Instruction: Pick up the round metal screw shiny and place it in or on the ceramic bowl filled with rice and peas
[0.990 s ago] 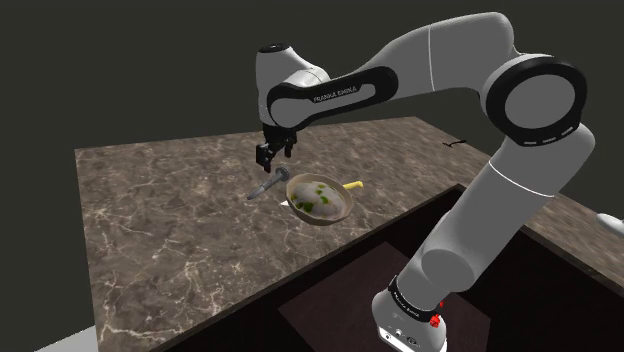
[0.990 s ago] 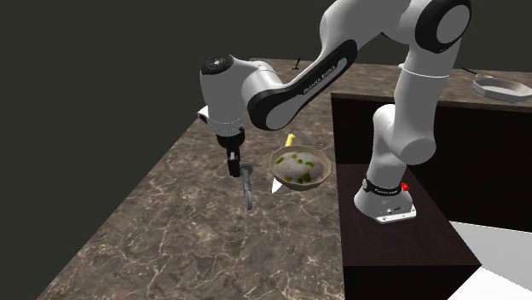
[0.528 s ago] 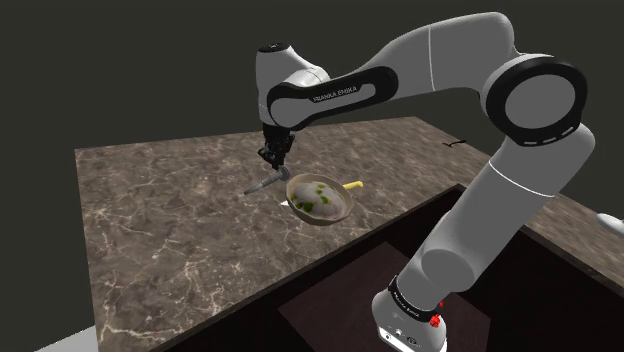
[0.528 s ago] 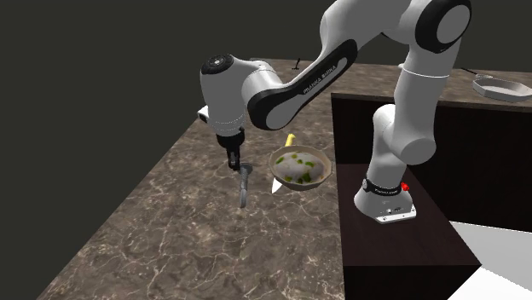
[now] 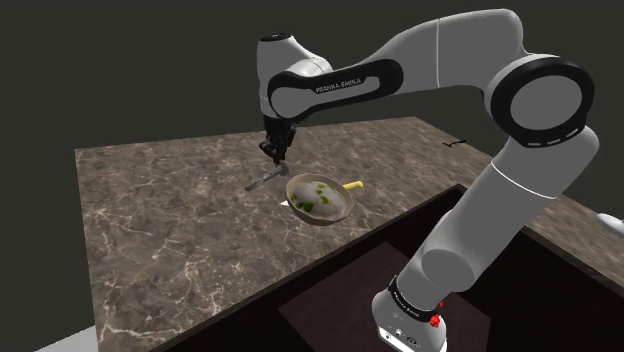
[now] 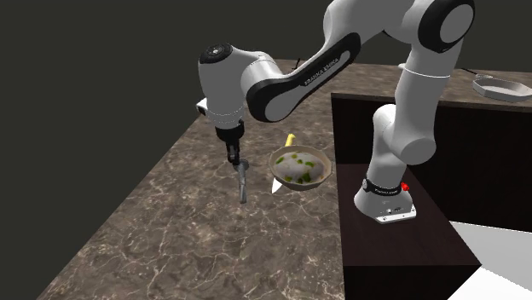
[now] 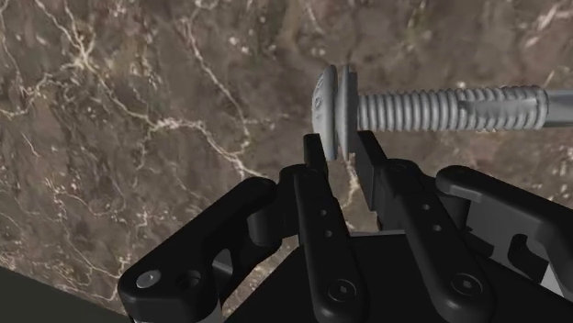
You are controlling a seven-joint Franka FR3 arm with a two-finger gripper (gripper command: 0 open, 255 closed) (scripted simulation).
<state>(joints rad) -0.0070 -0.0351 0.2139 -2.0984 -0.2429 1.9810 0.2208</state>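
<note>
Gripper [image 7: 340, 143] is clamped on the screw [image 7: 441, 108] by the rim of its head only, and the long threaded shaft sticks out sideways, unsupported. Screw sits low at the marble counter [image 5: 150, 230], just left of the bowl [image 6: 298, 184] in the shoulder view; can't tell if its tip is clear. Risk: the thin off-centre grip lets the screw pivot or slip out in transit, and the drooping shaft could clip the bowl rim.

Brown veined counter [image 5: 150, 230], bowl [image 5: 318, 200] on it
</note>
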